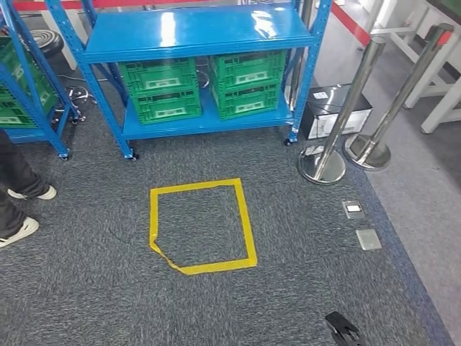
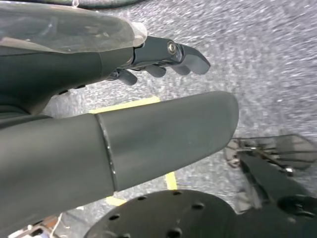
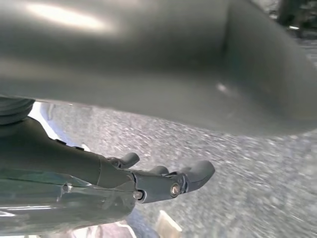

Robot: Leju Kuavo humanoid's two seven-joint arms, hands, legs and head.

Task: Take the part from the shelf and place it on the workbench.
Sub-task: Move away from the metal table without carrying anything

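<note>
Left robot hand (image 2: 164,57) empty, fingers extended over carpet (image 2: 261,59); right robot hand (image 3: 164,181) likewise.

Blue shelf (image 1: 196,32) – green crates (image 1: 160,90) – yellow tape square (image 1: 202,225), grey carpet (image 1: 81,281).

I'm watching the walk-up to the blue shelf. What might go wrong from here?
The two chrome stanchion posts stand just right of the blue shelf, so a drift right could clip them. A person's feet are at the left edge, close to the path. The green crates sit on the low shelf level, so the open left hand and right hand need a deep reach.
</note>
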